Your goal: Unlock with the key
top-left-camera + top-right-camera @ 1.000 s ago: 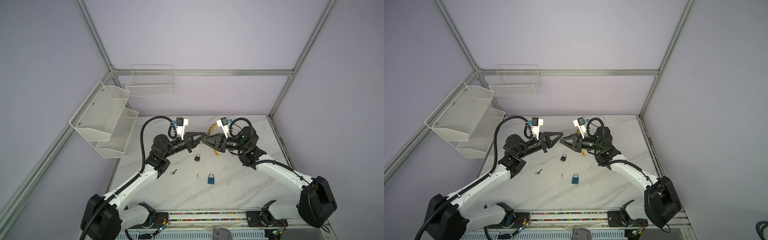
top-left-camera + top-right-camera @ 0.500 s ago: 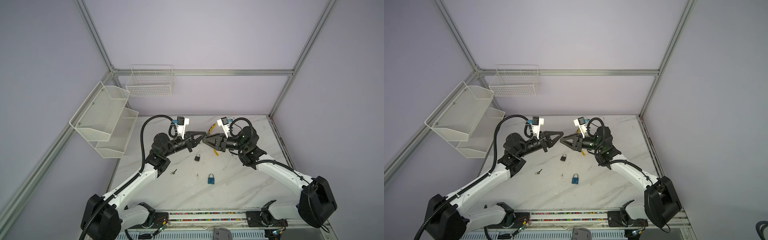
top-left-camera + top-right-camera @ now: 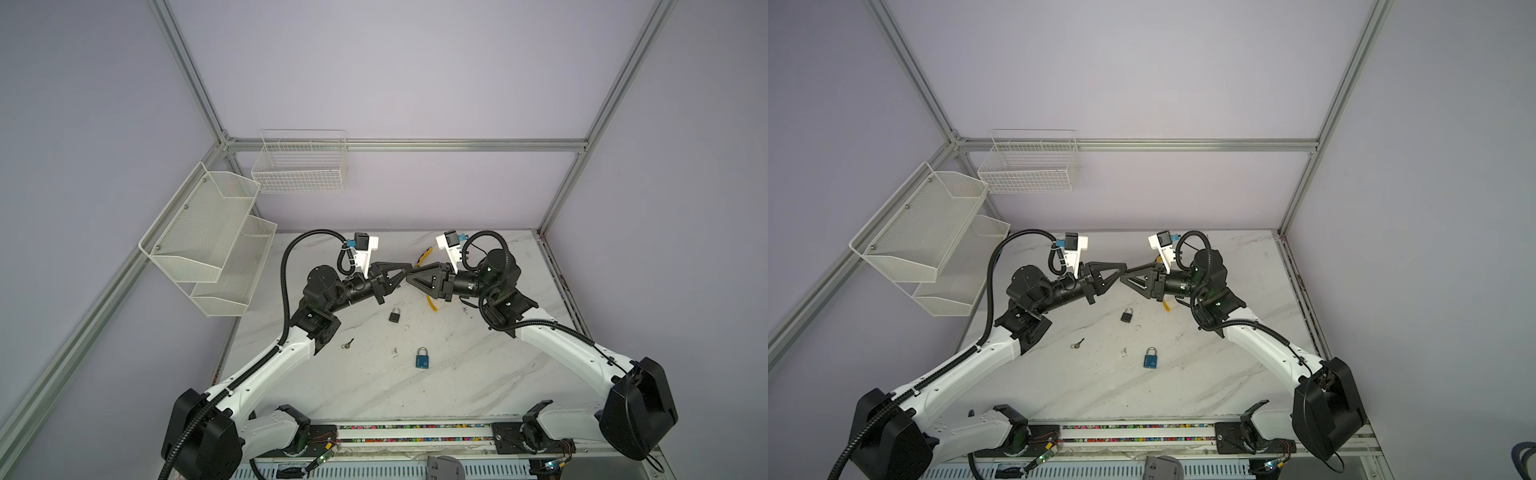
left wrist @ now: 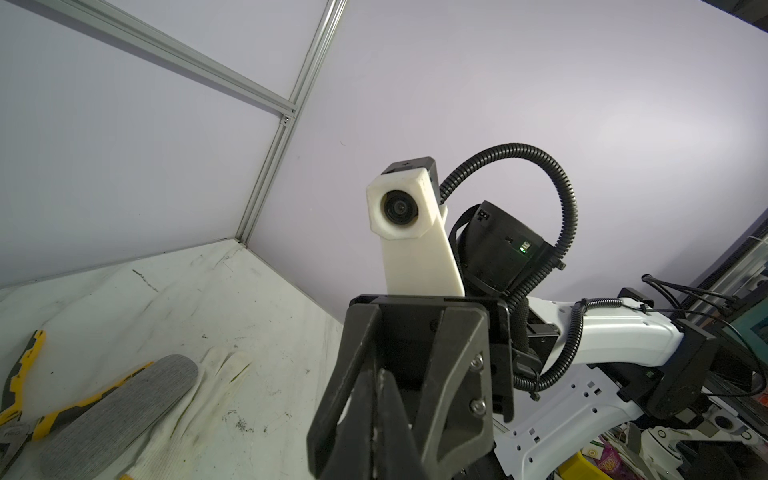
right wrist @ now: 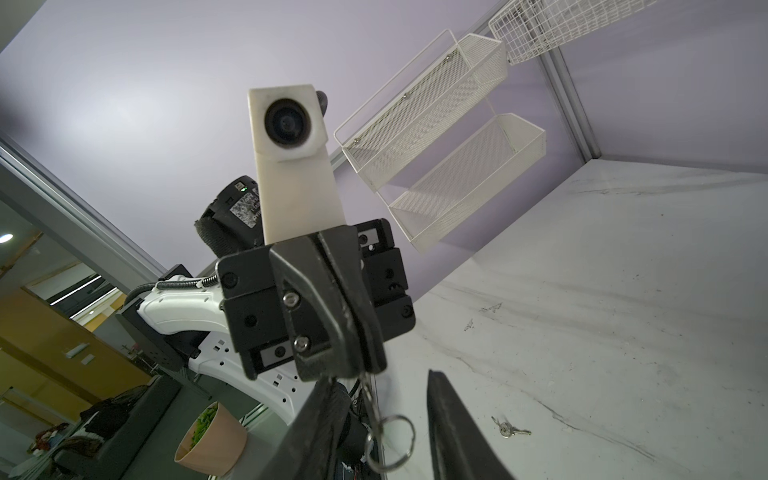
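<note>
Left gripper [image 5: 365, 368] pinched tight on the key [image 5: 369, 399], ring [image 5: 392, 442] dangling between the parted fingers [image 5: 453, 428] of the right gripper [image 3: 410, 276], both above the marble table [image 3: 478, 374], black padlock [image 3: 395, 315] and blue padlock [image 3: 422, 358] lying below, second key [image 3: 347, 344] off nearer the left arm.

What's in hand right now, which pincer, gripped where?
Left pincer is shut on the key, pinching the end opposite its dangling ring. Right pincer stands open beside it, holding nothing.
</note>
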